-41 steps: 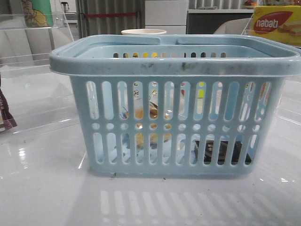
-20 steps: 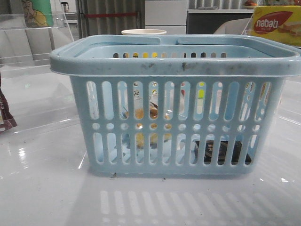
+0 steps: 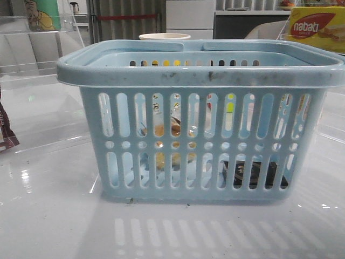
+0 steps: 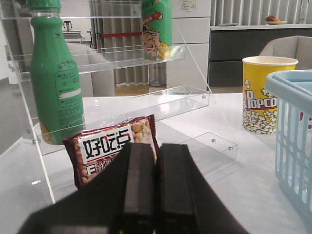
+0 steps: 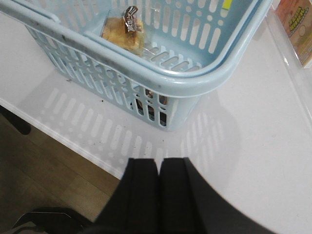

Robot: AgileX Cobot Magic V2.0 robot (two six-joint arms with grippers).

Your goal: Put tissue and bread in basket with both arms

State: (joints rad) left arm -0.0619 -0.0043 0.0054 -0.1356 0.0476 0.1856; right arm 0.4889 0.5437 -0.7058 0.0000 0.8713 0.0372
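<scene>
The light blue basket (image 3: 200,81) stands mid-table and fills the front view. Through its slots I see the tan bread (image 3: 167,129) in its clear bag on the left side of the floor, and the dark tissue pack (image 3: 253,174) lying flat at the right. In the right wrist view the bread (image 5: 122,31) lies inside the basket (image 5: 161,73), and the tissue shows only as a dark patch (image 5: 150,105) behind the corner slots. My right gripper (image 5: 159,163) is shut and empty, near the table's front edge, apart from the basket. My left gripper (image 4: 156,148) is shut and empty, left of the basket (image 4: 295,136).
A brown-and-white snack packet (image 4: 114,148) leans against a clear acrylic shelf (image 4: 122,58) holding green bottles (image 4: 54,78). A yellow popcorn cup (image 4: 263,92) stands beside the basket. A yellow nabati box (image 3: 317,28) sits at the back right. The table edge (image 5: 73,141) runs close to the right gripper.
</scene>
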